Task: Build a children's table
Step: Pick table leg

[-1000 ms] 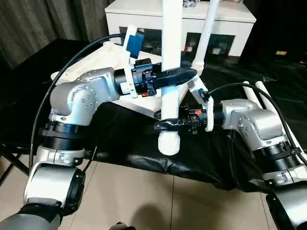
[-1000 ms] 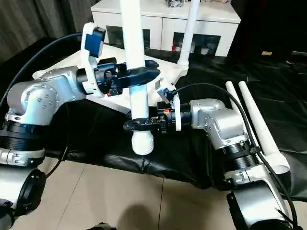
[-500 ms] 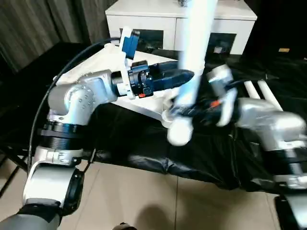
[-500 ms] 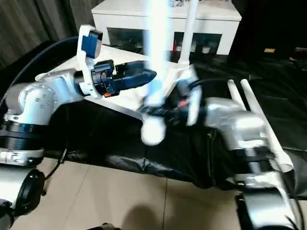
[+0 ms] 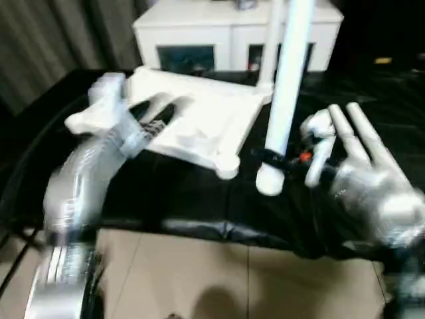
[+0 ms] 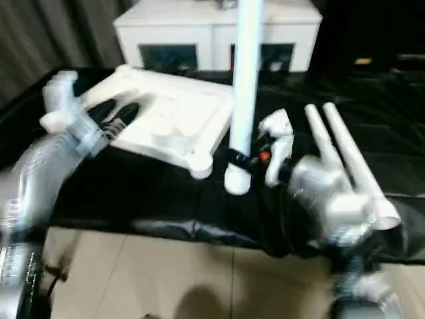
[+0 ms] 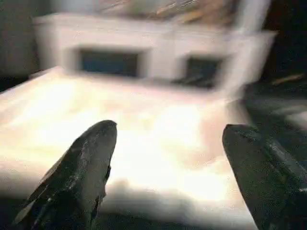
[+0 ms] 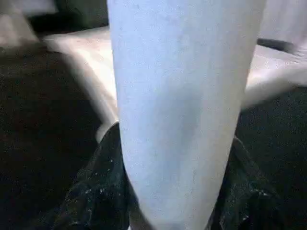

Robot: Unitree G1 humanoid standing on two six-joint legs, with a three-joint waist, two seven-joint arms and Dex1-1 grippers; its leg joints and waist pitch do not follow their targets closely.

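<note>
White leg [image 5: 285, 93] upright in right tool [image 5: 271, 157], tabletop [image 5: 199, 119] beside

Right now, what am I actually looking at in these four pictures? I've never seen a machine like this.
It is a humanoid robot putting together a children's table. Two pictures come from a camera pair on its head, looking down over its silver arms. The other two come from small cameras on its wrists, looking along its black fingers.

On the black sheet lies the white tabletop, underside up, with one leg already standing in a far corner. Two more legs lie on the robot's right. Behind stands a white cabinet.

The right gripper holds another leg upright near its lower end, fingers closed around it. The left gripper is open and holds nothing, pointing over the tabletop.
</note>
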